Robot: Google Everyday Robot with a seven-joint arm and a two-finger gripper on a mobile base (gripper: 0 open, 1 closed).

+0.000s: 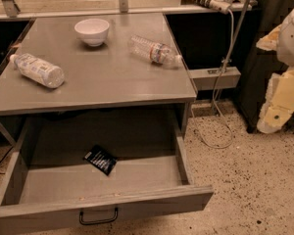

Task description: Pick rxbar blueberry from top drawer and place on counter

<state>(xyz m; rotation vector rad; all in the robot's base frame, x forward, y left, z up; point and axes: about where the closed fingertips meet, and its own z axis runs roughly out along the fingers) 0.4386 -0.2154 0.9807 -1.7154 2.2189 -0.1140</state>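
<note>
your hand point(280, 99) sits at the far right edge of the view, out over the floor and well apart from the drawer. you cannot tell from here whether it is wide or narrow, and nothing shows in its grip.

the rxbar blueberry point(100, 159) lies flat on the floor of the open top drawer point(137, 203), left of centre and skewed to the drawer walls, near the shadowed part under the bench point(112, 80).

the likely trouble is the grasp. a thin packet flat on smooth metal gives you little to pinch, so a shallow descent will probably just push it along, perhaps back into the shadow where it is harder to reach. come in too far back and the arm may knock the front edge of the bench.

the placement carries its own risk. two plastic bottles, the left bottle point(37, 70) and the right bottle point(154, 50), lie on their sides on the bench with a white bowl point(92, 31) behind them. a nudge could set either bottle rolling, so aim for the bare front stretch between them.
</note>
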